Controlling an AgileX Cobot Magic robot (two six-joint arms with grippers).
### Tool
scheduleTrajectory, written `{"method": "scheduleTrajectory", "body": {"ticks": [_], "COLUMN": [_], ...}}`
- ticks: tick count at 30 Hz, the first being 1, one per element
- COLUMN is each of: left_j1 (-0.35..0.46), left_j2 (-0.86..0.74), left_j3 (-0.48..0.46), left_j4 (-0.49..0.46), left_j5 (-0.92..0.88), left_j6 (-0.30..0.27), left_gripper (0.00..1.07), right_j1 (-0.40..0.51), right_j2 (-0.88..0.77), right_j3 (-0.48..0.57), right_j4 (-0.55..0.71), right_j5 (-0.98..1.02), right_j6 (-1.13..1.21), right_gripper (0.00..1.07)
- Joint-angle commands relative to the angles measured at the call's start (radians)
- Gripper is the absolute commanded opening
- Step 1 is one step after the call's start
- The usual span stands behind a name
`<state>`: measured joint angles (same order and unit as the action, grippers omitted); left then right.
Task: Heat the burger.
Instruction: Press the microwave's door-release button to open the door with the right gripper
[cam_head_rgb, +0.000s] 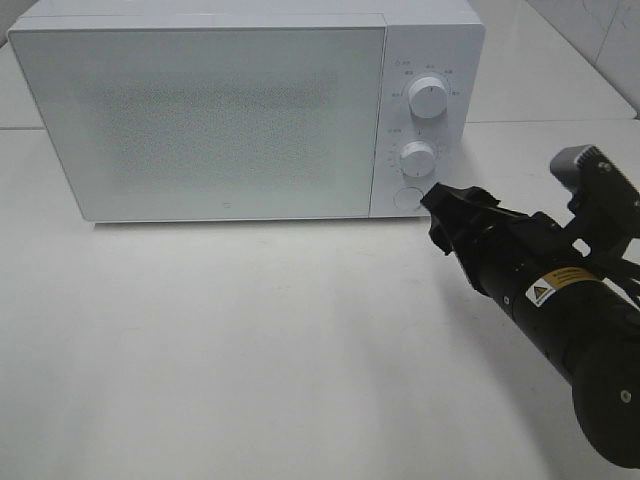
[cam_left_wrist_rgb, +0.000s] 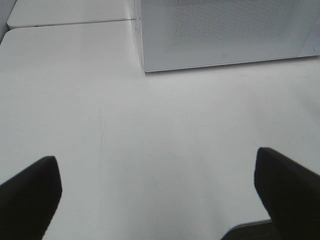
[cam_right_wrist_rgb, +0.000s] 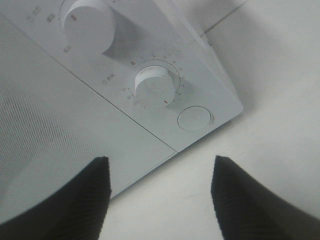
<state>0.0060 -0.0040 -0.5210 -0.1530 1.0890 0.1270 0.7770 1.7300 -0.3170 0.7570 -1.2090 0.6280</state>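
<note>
The burger is out of view. A white microwave (cam_head_rgb: 200, 120) stands at the back of the table with its door closed; it also shows in the left wrist view (cam_left_wrist_rgb: 220, 35) and the right wrist view (cam_right_wrist_rgb: 75, 130). My right gripper (cam_head_rgb: 435, 205) hovers just in front of the microwave's lower right corner, close to the round button (cam_head_rgb: 407, 198) under the two knobs. Its fingers stand apart with nothing between them (cam_right_wrist_rgb: 160, 170), and the button (cam_right_wrist_rgb: 194, 119) lies just beyond them. My left gripper (cam_left_wrist_rgb: 156, 157) is open wide over bare table, left of the microwave's front.
The control panel carries an upper knob (cam_head_rgb: 428, 95) and a lower knob (cam_head_rgb: 418, 157). The white table (cam_head_rgb: 250, 350) stretches in front of the microwave. A seam between table tops (cam_left_wrist_rgb: 70, 22) runs beside the microwave's left side.
</note>
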Motion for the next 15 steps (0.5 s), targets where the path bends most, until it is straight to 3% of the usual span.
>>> {"method": "scheduleTrajectory", "body": {"ticks": [1, 2, 3, 6, 8, 15], "left_j1": [0.002, 0.002, 0.002, 0.002, 0.002, 0.002], "left_j2": [-0.016, -0.016, -0.016, -0.016, -0.016, -0.016], "left_j3": [0.003, 0.003, 0.003, 0.003, 0.003, 0.003], "left_j4": [-0.006, -0.006, -0.006, -0.006, -0.006, -0.006], "left_j5": [-0.014, -0.014, -0.014, -0.014, -0.014, -0.014], "left_j6": [-0.004, -0.004, -0.004, -0.004, -0.004, -0.004], "left_gripper": [0.98, 0.98, 0.98, 0.98, 0.98, 0.98], "right_j1": [0.006, 0.006, 0.006, 0.006, 0.006, 0.006], "right_j2": [-0.001, -0.001, -0.001, -0.001, -0.001, -0.001], "right_j3": [-0.007, -0.007, -0.007, -0.007, -0.007, -0.007], "right_j4": [-0.005, -0.005, -0.005, -0.005, -0.004, -0.003], "right_j5": [-0.026, -0.026, -0.026, -0.025, -0.022, -0.008], "right_j6": [0.29, 0.29, 0.412, 0.555, 0.619, 0.673], "right_gripper": [0.45, 0.45, 0.36, 0.28, 0.12, 0.0]}}
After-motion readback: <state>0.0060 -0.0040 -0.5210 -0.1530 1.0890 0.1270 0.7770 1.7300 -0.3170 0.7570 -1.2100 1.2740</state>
